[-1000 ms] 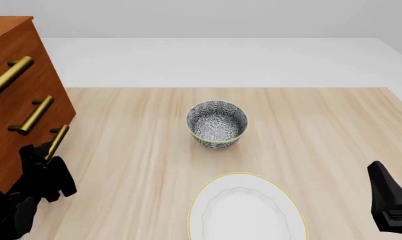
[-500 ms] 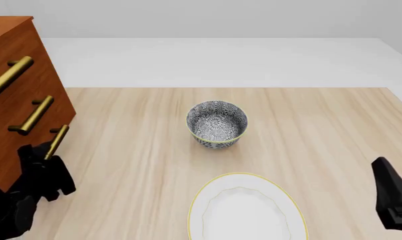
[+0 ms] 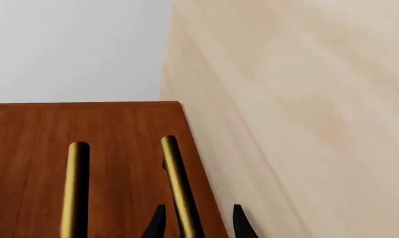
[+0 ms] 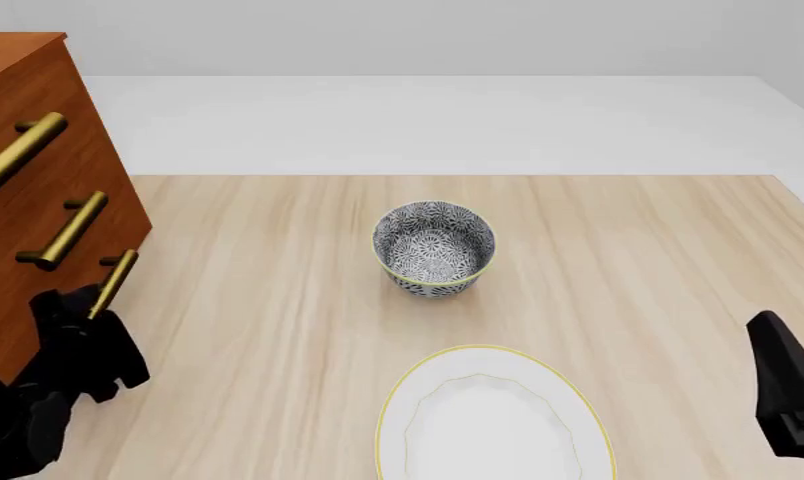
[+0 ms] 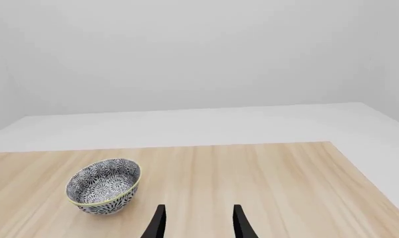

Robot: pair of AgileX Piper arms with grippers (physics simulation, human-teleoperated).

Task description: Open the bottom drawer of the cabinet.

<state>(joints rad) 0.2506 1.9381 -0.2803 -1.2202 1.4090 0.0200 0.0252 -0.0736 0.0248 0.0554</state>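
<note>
Left fingers (image 3: 195,223) down low at the cabinet (image 4: 29,190), far left of the desk (image 4: 642,250). In the left wrist view the two dark tips straddle the brass bar handle (image 3: 179,188) of the bottom drawer (image 3: 130,148), one tip each side, a gap showing btwn tip and bar on the side next to the desk, so parted around it; can't tell if either tip touches the bar. A second brass handle (image 3: 76,188) runs parallel just beside it, on the drawer above. From the front view, cabinet stands tall w/ three brass bars stepping down its face, lowest one (image 4: 113,283) right above my left arm's black wrist (image 4: 89,350); the bottom drawer's front looks flush w/ the rest of the cabinet face, no gap showing. Right fingers (image 5: 195,223) parted, nothing btwn them, pointing out across bare desk w/ the patterned bowl (image 5: 103,186) off to one side, well apart. Right arm sits at the desk's near right edge in the front view, only its black body (image 4: 789,400) showing. Patterned bowl mid-desk, upright. White plate w/ gold rim (image 4: 489,420) nearer me than the bowl, partly cut off by the frame edge, apart from both arms.
</note>
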